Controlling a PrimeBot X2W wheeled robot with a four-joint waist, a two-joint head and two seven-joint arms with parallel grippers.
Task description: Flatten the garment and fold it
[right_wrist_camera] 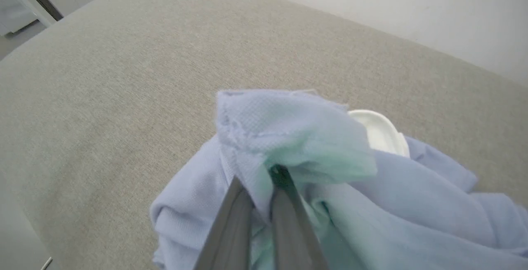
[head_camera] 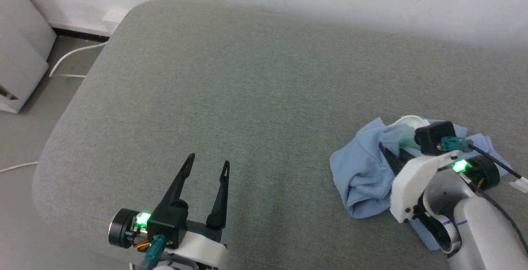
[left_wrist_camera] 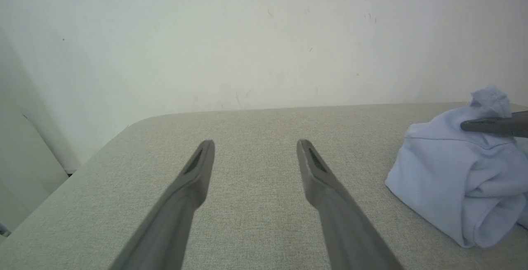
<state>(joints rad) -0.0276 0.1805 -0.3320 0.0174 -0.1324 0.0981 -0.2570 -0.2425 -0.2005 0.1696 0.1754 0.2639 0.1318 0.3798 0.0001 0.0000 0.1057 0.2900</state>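
Garment [head_camera: 363, 175] lies crumpled in a heap on the right, near part of a grey upholstered surface [head_camera: 247, 96], well apart from the left gripper [head_camera: 208, 160]. As bunched, the heap shows no true long axis; in the head view it spreads somewhat more left to right than near to far. White collar [head_camera: 410, 120] sits at the far edge of the heap, partly hidden by blue folds. Right gripper [head_camera: 387, 152] reaches into the heap from the near right, fingers pointing far-left. In its wrist view the right gripper [right_wrist_camera: 260, 183] has its jaws closed on a fold of the garment [right_wrist_camera: 288, 138], the pinched cloth standing in a peak above the fingertips, the collar [right_wrist_camera: 377, 129] just beyond it. Left gripper [left_wrist_camera: 255, 144] sits above the bare surface at the near left, jaws wide apart and holding nothing, fingers pointing toward the far wall [left_wrist_camera: 264, 34]. Seen from there, the garment [left_wrist_camera: 453, 179] is a rounded bundle at the right.
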